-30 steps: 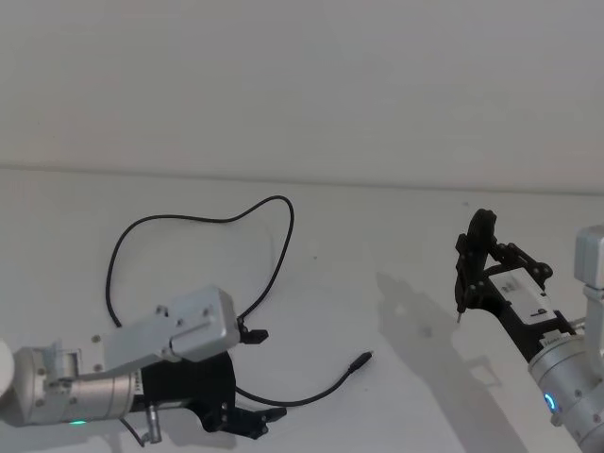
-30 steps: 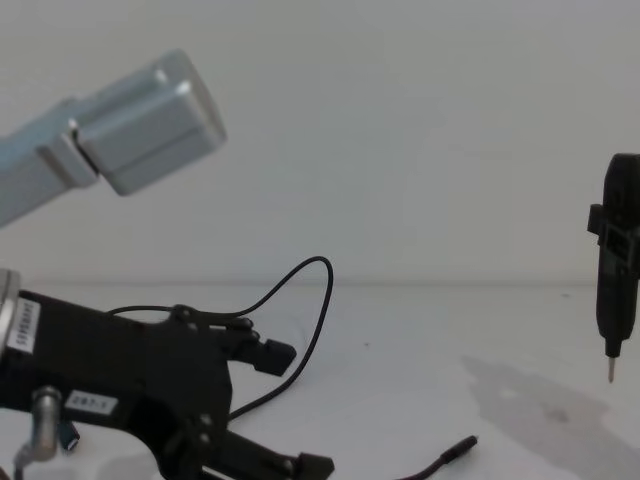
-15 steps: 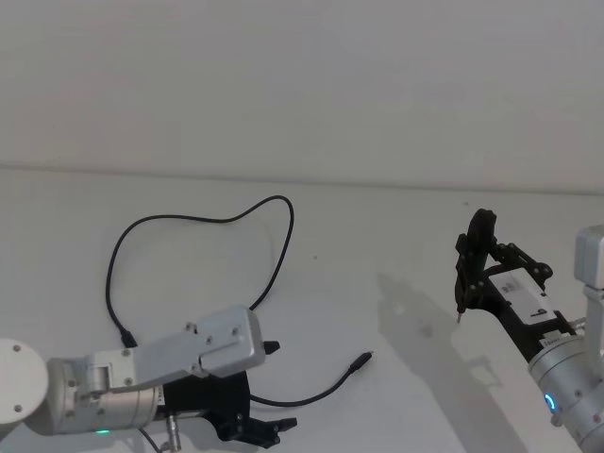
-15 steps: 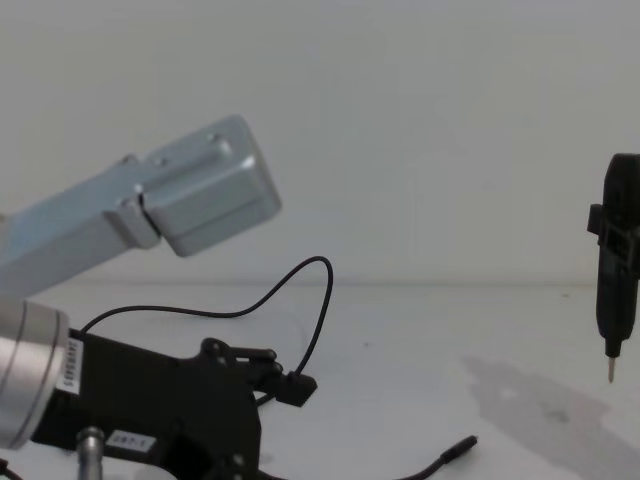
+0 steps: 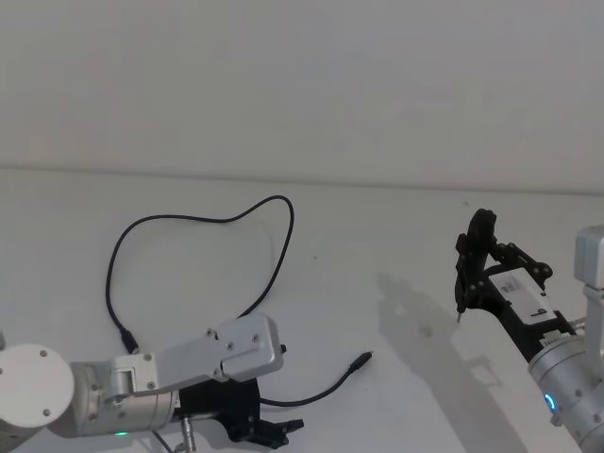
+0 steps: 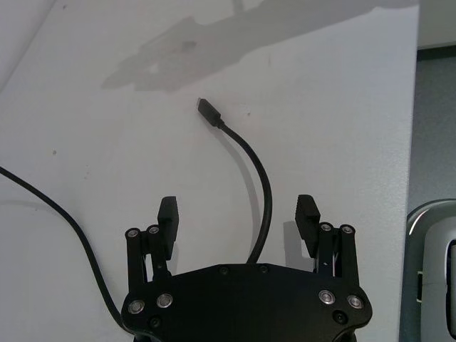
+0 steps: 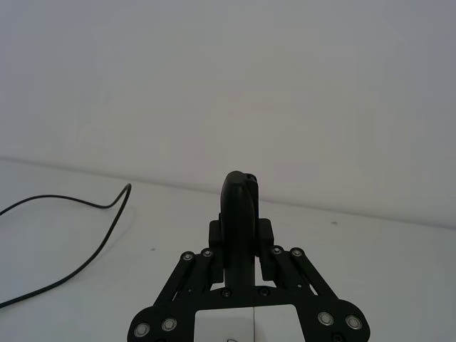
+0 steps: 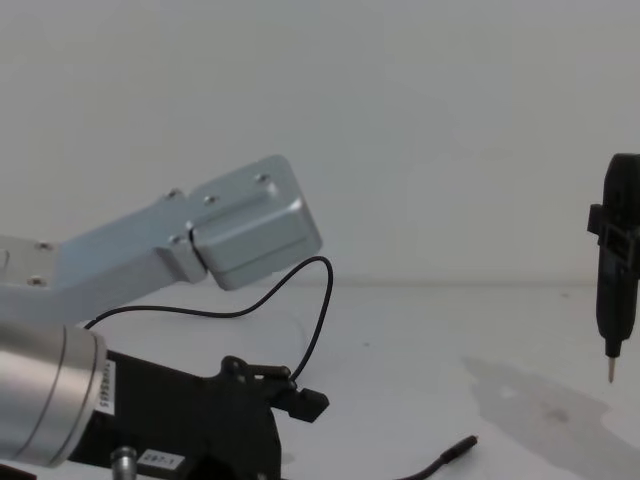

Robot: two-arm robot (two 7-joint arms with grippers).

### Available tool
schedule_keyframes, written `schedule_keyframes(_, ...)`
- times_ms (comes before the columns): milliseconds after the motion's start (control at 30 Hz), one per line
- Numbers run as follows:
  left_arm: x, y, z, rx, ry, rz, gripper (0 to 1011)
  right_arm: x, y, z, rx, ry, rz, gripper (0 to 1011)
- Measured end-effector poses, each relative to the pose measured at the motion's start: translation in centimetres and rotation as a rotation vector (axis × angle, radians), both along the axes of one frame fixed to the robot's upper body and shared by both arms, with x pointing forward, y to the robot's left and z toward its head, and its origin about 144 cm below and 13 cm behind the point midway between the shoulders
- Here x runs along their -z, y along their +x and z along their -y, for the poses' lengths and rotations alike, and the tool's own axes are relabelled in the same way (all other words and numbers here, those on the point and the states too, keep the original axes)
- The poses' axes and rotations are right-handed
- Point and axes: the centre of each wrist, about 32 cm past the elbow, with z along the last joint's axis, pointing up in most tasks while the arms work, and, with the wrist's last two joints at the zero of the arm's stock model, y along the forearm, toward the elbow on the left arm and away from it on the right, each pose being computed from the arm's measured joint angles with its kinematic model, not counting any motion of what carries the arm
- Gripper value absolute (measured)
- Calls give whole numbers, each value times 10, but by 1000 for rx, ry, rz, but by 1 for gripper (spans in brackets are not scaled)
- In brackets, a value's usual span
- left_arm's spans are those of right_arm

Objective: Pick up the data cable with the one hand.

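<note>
Low over the white tabletop (image 5: 377,236), the flat angular black left gripper (image 6: 238,208) hovers on a nearly level forward-reaching wrist, blocky fingers spread astride the long thin black data cable (image 6: 266,184) lying loose there, seemingly aligned to pinch it, while the right gripper (image 7: 241,239), parked rightward, clamps a dark pen-shaped tool (image 7: 239,199).

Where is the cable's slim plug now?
In the head view the slim plug lies on the table, just beyond the open left gripper, which straddles the data cable.

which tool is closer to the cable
Left. The open left tool straddles the cable; the right tool, shut on a pen, hangs far to its right, apart.
</note>
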Motion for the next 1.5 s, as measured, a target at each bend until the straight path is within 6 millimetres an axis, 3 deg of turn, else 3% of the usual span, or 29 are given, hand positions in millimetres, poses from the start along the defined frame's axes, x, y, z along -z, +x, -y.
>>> schedule_keyframes(967, 8, 5, 14, -66, 36, 32, 989, 0, 0, 0, 0, 0, 0, 268)
schedule_keyframes(1200, 8, 6, 15, -72, 40, 34, 844, 0, 0, 0, 0, 0, 0, 268)
schedule_keyframes(1500, 9, 6, 16, -78, 44, 36, 553, 0, 0, 0, 0, 0, 0, 268)
